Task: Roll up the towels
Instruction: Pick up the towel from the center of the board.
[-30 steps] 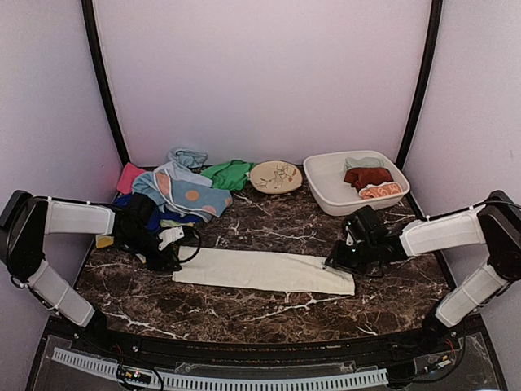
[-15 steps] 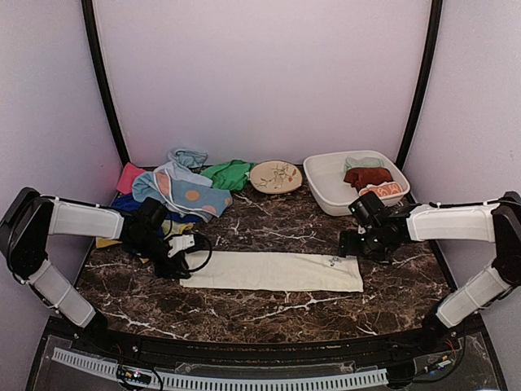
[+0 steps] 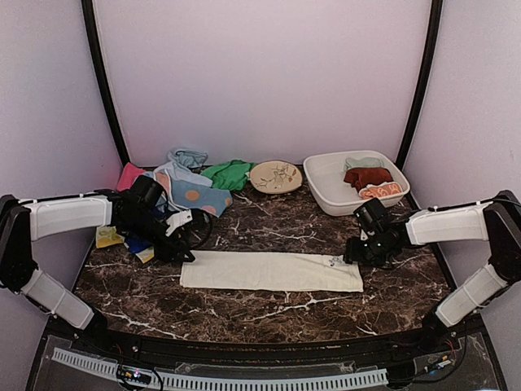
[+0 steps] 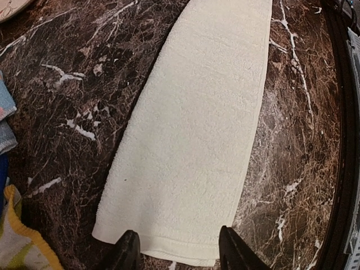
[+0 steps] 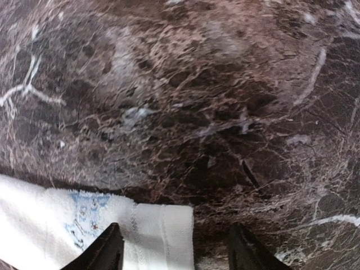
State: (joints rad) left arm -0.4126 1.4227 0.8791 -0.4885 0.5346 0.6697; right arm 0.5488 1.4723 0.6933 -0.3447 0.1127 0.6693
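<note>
My left gripper (image 4: 179,256) and right gripper (image 5: 179,253) stood spread, empty. The towel (image 3: 271,271) lay flat, parallel to the near edge of the table (image 3: 269,314). I judged it soft, limp, best pinched at an end hem.

A dark brown marble-patterned tabletop (image 3: 269,314), veined in white, forms the work surface. Behind it stands a plain pale lilac back wall (image 3: 260,73), flanked by a matching left side wall (image 3: 41,98) and right side wall (image 3: 480,90). A thin black curved left strut (image 3: 102,81) and a like right strut (image 3: 421,81) climb the rear corners. A black rim (image 3: 244,346) and a white slotted strip (image 3: 220,381) border the near edge. The light is soft and even
</note>
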